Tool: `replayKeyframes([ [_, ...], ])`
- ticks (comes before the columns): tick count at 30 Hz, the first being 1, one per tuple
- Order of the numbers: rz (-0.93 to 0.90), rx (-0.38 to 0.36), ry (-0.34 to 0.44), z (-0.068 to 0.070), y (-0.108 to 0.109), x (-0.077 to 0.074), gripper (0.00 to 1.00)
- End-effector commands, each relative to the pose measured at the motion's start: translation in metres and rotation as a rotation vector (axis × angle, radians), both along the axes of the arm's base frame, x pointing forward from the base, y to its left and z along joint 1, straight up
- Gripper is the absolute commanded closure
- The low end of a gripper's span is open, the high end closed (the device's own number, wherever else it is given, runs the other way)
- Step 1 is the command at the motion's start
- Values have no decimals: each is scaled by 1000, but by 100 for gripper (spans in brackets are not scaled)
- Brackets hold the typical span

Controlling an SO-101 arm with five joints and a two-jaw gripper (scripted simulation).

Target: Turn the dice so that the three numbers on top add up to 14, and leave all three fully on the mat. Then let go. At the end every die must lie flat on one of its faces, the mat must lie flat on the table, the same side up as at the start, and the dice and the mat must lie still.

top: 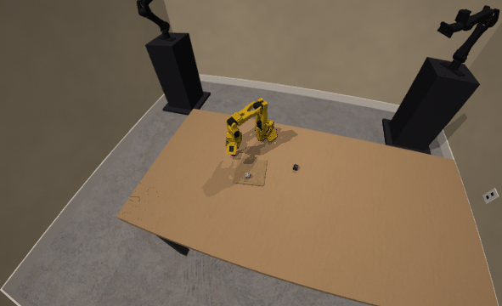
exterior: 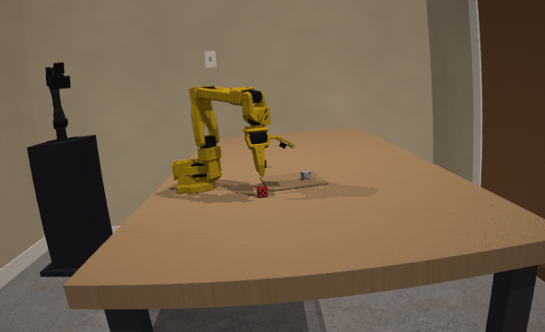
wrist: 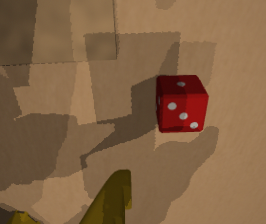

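A red die (wrist: 181, 104) with white pips lies flat on the bare table, just off the near corner of the mat (exterior: 297, 183); it also shows in the exterior view (exterior: 262, 192). My gripper (wrist: 196, 203) is open and empty. It points down just above the red die, with its jaws on either side and short of it. A white die (top: 247, 175) sits on the mat (top: 251, 171) and also shows in the exterior view (exterior: 305, 174). A black die (top: 296, 167) lies on the table to the right, off the mat.
The arm's yellow base (top: 266, 132) stands just behind the mat. Two black pedestals with camera arms (top: 175, 72) (top: 433, 104) stand on the floor beyond the table's far edge.
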State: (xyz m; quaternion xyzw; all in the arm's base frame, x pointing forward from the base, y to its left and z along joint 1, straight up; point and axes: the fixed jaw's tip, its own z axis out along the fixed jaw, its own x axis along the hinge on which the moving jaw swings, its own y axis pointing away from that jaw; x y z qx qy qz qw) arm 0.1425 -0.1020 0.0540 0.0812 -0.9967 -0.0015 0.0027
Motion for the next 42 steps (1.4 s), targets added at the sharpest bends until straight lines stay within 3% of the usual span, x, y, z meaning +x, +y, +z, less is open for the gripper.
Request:
replayKeyframes([
  [1, -1, -33, -45, 7, -4, 3, 72],
  [15, -1, -33, -45, 6, -4, 3, 72],
  [26, -1, -33, -45, -2, -5, 4, 72],
  [42, -1, -33, -45, -29, -6, 5, 72],
])
